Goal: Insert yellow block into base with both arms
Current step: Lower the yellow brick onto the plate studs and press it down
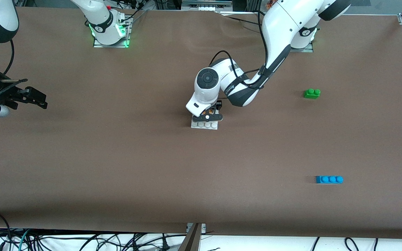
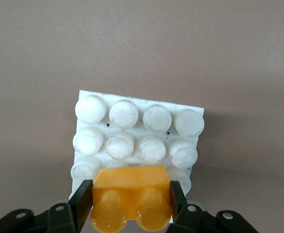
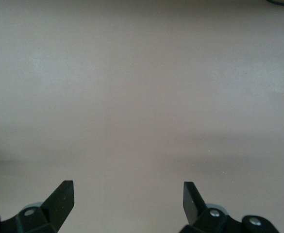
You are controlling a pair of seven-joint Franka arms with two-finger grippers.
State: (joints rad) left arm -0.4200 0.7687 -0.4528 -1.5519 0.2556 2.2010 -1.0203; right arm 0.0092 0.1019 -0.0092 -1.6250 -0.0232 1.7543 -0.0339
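The yellow block (image 2: 131, 196) is clamped between the fingers of my left gripper (image 2: 131, 201), studs toward the wrist camera. It is at the white studded base (image 2: 142, 99), over one edge row of studs; I cannot tell whether it touches them. In the front view the left gripper (image 1: 209, 115) is low over the base (image 1: 204, 126) at the table's middle, and only a sliver of the block (image 1: 206, 112) shows. My right gripper (image 1: 37, 99) hangs open and empty over bare table at the right arm's end, and it also shows in the right wrist view (image 3: 128, 196).
A green two-stud brick (image 1: 312, 93) lies toward the left arm's end of the table. A blue three-stud brick (image 1: 329, 179) lies nearer the front camera at that same end. Cables hang along the table's front edge.
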